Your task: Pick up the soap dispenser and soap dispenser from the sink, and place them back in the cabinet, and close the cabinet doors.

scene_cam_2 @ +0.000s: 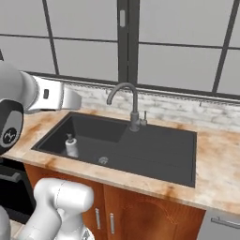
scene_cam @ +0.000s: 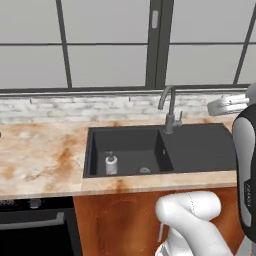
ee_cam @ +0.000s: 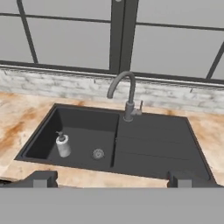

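One soap dispenser (scene_cam: 111, 164) (scene_cam_2: 71, 146) (ee_cam: 63, 145), a grey-white marbled pump bottle, stands upright in the left part of the basin. The sink (scene_cam: 200, 147) (scene_cam_2: 159, 154) (ee_cam: 153, 144) is dark charcoal, with a flat draining section on the right and a round steel drain (ee_cam: 98, 153). A grey curved faucet (scene_cam: 169, 107) (scene_cam_2: 126, 103) (ee_cam: 127, 94) rises behind it. My gripper (ee_cam: 113, 180) hangs high above the front of the sink, well clear of the bottle. It is open, with nothing between its fingertips (ee_cam: 41, 179). The cabinet and the cabinet doors are in view.
A speckled orange-beige counter (scene_cam: 45, 155) (scene_cam_2: 218, 159) surrounds the sink, with a pale brick strip and large windows behind. Wooden fronts with short silver handles (scene_cam_2: 111, 223) sit below the counter. A dark appliance (scene_cam: 30, 230) is at the lower left.
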### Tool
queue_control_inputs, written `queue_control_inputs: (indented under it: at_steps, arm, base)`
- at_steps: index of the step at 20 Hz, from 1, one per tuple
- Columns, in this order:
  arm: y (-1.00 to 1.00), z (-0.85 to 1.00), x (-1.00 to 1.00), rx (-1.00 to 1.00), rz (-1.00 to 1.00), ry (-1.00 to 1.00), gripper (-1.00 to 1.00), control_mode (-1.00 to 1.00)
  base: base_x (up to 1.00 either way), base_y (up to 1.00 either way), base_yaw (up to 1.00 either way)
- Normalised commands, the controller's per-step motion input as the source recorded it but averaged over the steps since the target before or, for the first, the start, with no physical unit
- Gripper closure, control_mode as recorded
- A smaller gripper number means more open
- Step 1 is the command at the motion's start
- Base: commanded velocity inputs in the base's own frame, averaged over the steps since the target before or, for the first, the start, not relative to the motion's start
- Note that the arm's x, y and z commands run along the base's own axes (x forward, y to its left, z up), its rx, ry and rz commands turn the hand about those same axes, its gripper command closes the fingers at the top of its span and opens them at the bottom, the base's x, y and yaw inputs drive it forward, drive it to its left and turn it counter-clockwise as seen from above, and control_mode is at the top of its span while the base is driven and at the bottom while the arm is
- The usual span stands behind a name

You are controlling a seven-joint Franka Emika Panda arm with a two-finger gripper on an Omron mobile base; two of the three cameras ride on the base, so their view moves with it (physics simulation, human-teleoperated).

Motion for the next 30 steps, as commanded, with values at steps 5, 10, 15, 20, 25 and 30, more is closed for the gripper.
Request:
queue_control_inputs:
  at_steps: [5, 10, 15, 20, 25, 30]
  arm:
    - [0.00, 0.00, 0.00, 0.00, 0.00, 0.00, -1.00, 1.00]
    - [0.00, 0.00, 0.00, 0.00, 0.00, 0.00, -1.00, 1.00]
    - [0.00, 0.00, 0.00, 0.00, 0.00, 0.00, -1.00, 1.00]
    - [0.00, 0.00, 0.00, 0.00, 0.00, 0.00, -1.00, 1.00]
    - [0.00, 0.00, 0.00, 0.00, 0.00, 0.00, -1.00, 1.00]
    - [0.00, 0.00, 0.00, 0.00, 0.00, 0.00, -1.00, 1.00]
  base:
    - [0.44, 0.57, -0.13]
    - [0.23, 0.60, -0.11]
    - [0.25, 0.21, -0.06]
    - [0.39, 0.08, -0.10]
    - [0.40, 0.01, -0.12]
    - [0.09, 0.00, -0.09]
